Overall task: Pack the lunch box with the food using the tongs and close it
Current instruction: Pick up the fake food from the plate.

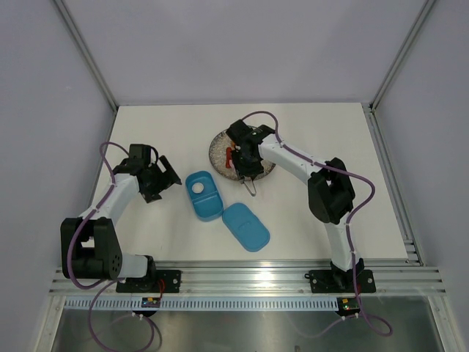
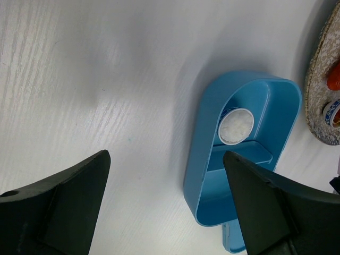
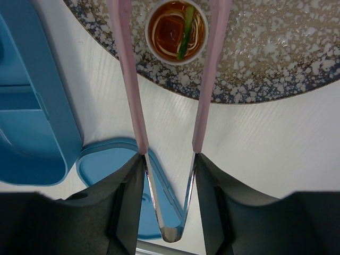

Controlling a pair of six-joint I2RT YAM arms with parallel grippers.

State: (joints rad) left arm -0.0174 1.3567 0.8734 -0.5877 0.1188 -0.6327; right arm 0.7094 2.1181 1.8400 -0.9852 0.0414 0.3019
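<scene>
Risks, as a judgement. The speckled plate (image 3: 276, 58) lies just ahead of the right end effector (image 3: 169, 170), and a hard squeeze or a low pass could scrape or nudge it across the white surface (image 1: 330, 132). The blue lunch box (image 3: 32, 133) sits to that end effector's left, with its lid (image 3: 106, 159) flat below and beside it. A carry that swings too low could knock either one out of place. The greatest hazard is the small round noodle cup (image 3: 176, 32) on the plate. It is smooth-sided and sits between two slim arms, so an off-centre pinch could tip it, let it slip, or drop it short of the box.

The right end effector is about half closed, its black fingers (image 3: 130, 180) clamped on the pale pink tongs (image 3: 127, 79) near their metal hinge. The tong arms reach forward and stand apart on either side of the noodle cup. Whether they touch it cannot be told.

The left end effector (image 2: 164, 180) is spread wide and holds nothing. It hovers above the surface, with the lunch box just ahead and to its right. One compartment holds a white rice cup (image 2: 236, 126).
</scene>
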